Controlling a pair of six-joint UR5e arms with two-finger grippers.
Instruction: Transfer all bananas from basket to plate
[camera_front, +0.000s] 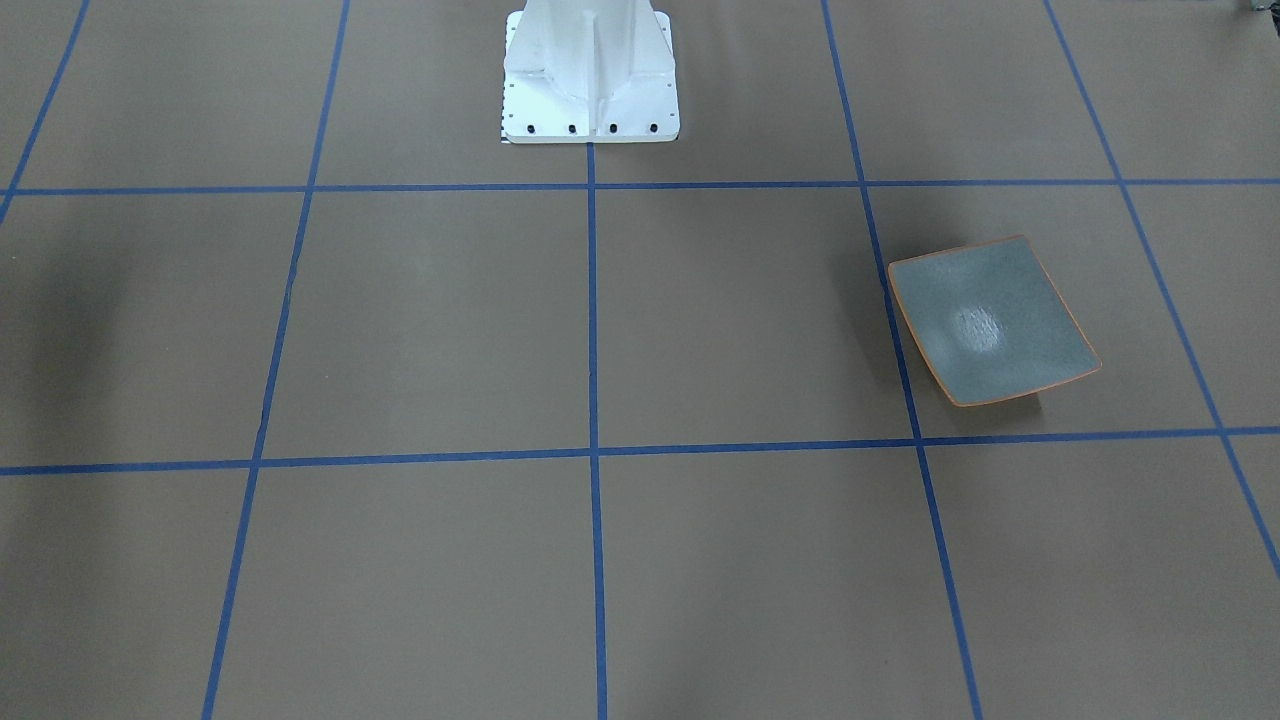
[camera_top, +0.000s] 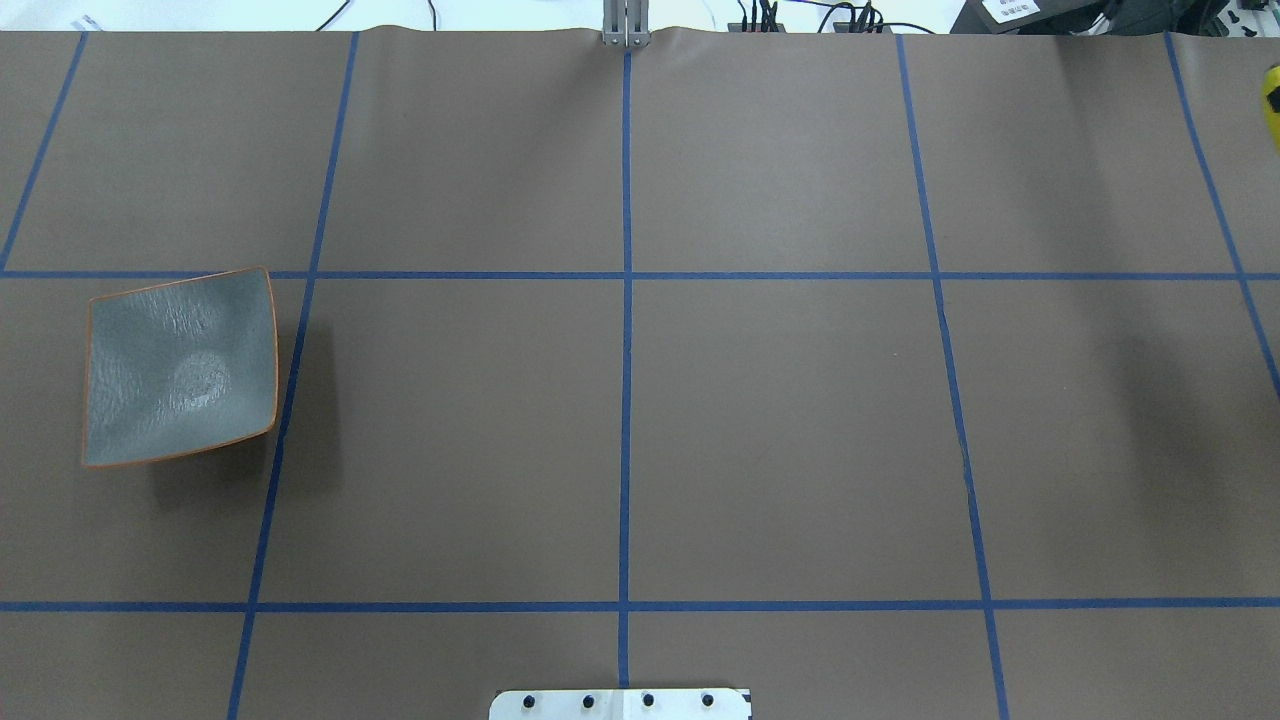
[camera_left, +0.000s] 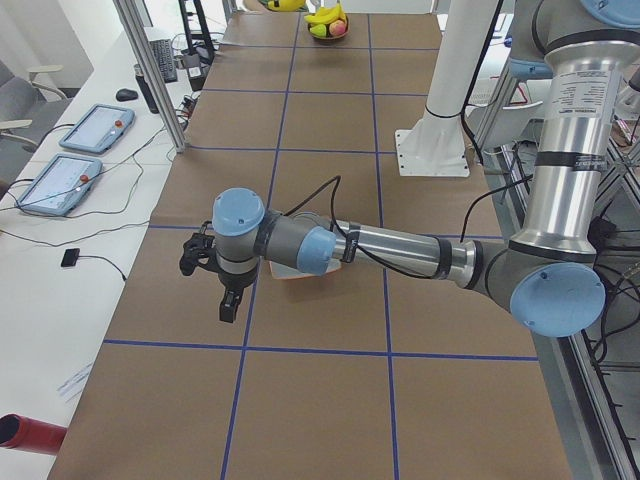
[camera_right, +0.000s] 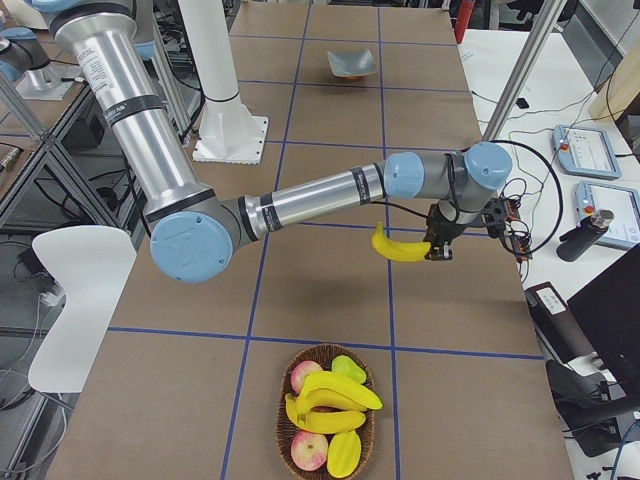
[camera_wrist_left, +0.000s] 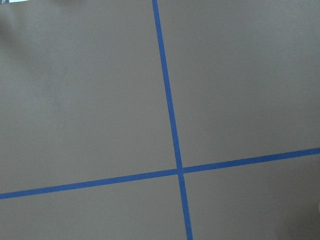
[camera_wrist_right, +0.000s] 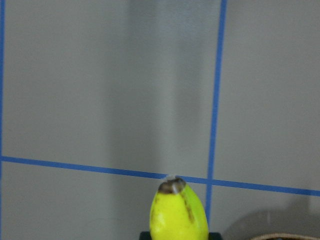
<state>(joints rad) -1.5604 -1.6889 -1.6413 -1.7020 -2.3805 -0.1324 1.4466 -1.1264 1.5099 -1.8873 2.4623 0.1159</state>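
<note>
My right gripper (camera_right: 437, 248) is shut on one yellow banana (camera_right: 398, 247) and holds it in the air above the brown table; the banana's dark tip (camera_wrist_right: 173, 186) fills the bottom of the right wrist view. The wicker basket (camera_right: 284, 432) sits near the table's end, holding more bananas (camera_right: 335, 395) among other fruit. The grey-blue plate (camera_top: 180, 365) with its orange rim lies empty at the far end of the table (camera_front: 990, 320). My left gripper (camera_left: 208, 287) hovers close by the plate; I cannot tell whether it is open or shut.
Red apples (camera_right: 307, 376) and a yellow-green fruit (camera_right: 343, 455) share the basket. The white robot pedestal (camera_front: 590, 80) stands at the table's middle edge. Tablets (camera_left: 95, 127) and cables lie on the side bench, beside metal frame posts (camera_left: 150, 70).
</note>
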